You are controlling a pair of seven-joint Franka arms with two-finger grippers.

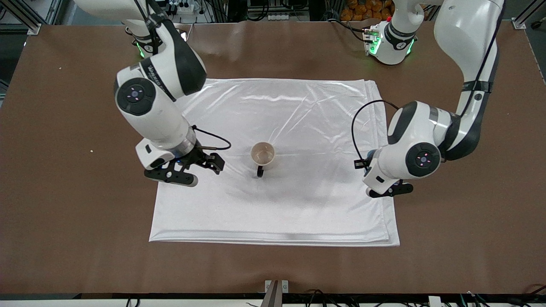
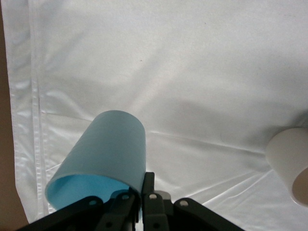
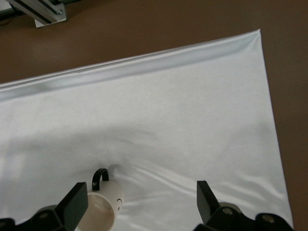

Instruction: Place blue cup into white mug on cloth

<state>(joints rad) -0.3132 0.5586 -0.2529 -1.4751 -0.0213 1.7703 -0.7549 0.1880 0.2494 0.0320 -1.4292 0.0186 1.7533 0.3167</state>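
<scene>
The blue cup (image 2: 103,156) is being pinched at its rim by the left end effector (image 2: 140,199), hanging tilted over the cloth (image 1: 298,115) near the cloth's edge at the left arm's end. The white mug (image 1: 262,154) is standing upright near the cloth's middle, its black handle pointing toward the front camera. The right end effector (image 3: 139,202) is hovering with fingers spread wide over the cloth, beside the mug. The brown surface (image 1: 64,204) is carrying the cloth.

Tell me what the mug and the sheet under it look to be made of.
The small cream-white mug with a black loop handle: likely glazed ceramic, going by its smooth, thick rim and faint sheen. The large white cloth sheet: a satin-like fabric, probably synthetic, with glossy highlights along soft creases.
</scene>
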